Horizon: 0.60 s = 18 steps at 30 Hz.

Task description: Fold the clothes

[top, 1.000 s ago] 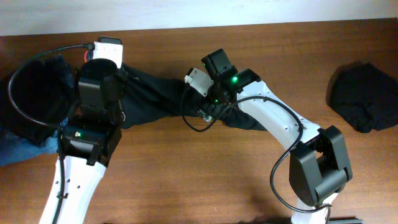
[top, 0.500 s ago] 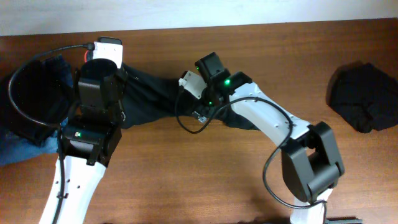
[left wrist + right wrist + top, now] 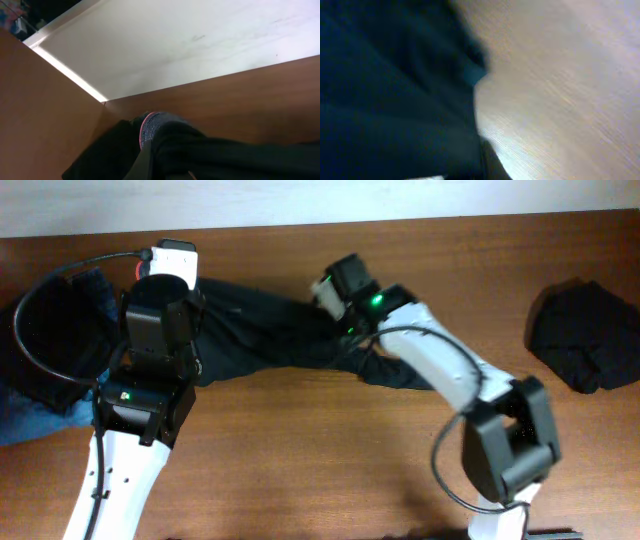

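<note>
The trousers [image 3: 255, 330] lie stretched in a dark band along the table's [image 3: 300, 450] back edge, from under the left arm to the right arm near the middle. The left gripper [image 3: 172, 280] sits over their left end with its jaws together on the cloth. Its wrist view shows the grey waistband [image 3: 150, 125] with pink trim bunched right in front of the camera, lifted off the wood. That arm has not moved since a second ago.

The right gripper [image 3: 338, 322] has changed. A second ago its jaws stood wide apart over the trousers' front edge. Now they are clamped shut on the cloth and the wrist has swung toward the back edge. The fabric there has drawn back with it, bulging where it lay flat before. The right wrist view is blurred: dark cloth fills its left half and bare wood its right.

A black heap [image 3: 585, 335] lies by the right edge. Jeans [image 3: 30, 420] and another dark garment [image 3: 50, 340] lie at the left edge, both as before.
</note>
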Motion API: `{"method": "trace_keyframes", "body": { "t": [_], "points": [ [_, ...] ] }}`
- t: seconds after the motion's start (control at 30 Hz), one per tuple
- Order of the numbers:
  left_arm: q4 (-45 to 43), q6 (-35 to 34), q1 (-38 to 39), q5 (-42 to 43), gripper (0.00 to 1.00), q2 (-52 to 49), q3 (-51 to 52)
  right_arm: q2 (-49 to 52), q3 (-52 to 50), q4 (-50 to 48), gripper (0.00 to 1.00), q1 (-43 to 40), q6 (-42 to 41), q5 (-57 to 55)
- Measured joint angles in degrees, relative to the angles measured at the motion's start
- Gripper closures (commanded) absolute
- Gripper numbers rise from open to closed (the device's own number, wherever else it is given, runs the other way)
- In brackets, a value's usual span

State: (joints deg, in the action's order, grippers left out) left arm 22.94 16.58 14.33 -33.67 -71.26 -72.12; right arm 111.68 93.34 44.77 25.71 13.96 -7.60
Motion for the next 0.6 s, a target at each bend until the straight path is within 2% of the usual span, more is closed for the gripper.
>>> {"method": "trace_keyframes", "body": {
  "t": [0.17,0.37,0.6],
  "points": [
    [-2.43,0.0,0.0,0.0,0.99,0.02,0.0,-9.01,11.76,9.35,0.96,-6.1,-1.14,-7.65],
    [-2.62,0.0,0.42,0.72,0.99,1.75,-2.1,-20.55,24.87,17.64,0.96,-10.6,-1.77,-10.6],
    [-2.6,0.0,3.8,0.87,0.99,9.57,-5.6,-27.52,28.39,22.1,0.96,-10.62,-1.75,-10.62]
  ]
}}
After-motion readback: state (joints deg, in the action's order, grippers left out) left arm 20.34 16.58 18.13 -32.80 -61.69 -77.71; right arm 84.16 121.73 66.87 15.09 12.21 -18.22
